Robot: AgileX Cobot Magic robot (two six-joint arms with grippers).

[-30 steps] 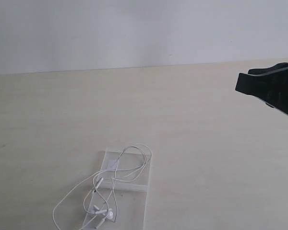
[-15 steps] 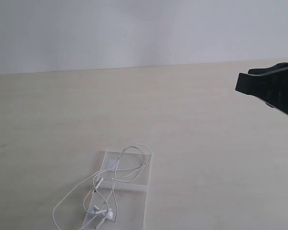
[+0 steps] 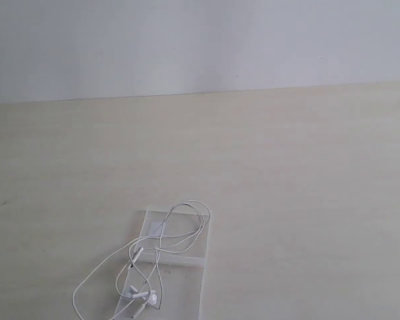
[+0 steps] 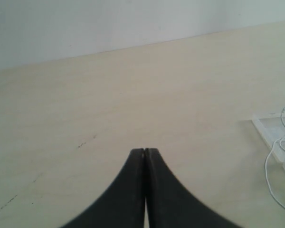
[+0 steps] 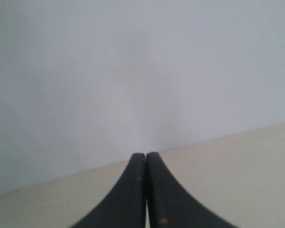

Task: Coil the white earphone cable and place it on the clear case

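The clear case lies flat on the table near the front edge of the exterior view. The white earphone cable rests loosely looped on it, one loop trailing off its left side onto the table, with the earbuds near the front. Neither arm shows in the exterior view. In the left wrist view my left gripper is shut and holds nothing; a corner of the clear case and a strand of cable lie off to one side. My right gripper is shut and empty, facing the wall.
The pale wooden table runs back to a plain white wall. Faint dark scuff marks dot the tabletop in the left wrist view.
The black right arm that stood at the right edge of the exterior view has gone out of that view. The cable and case have not moved.
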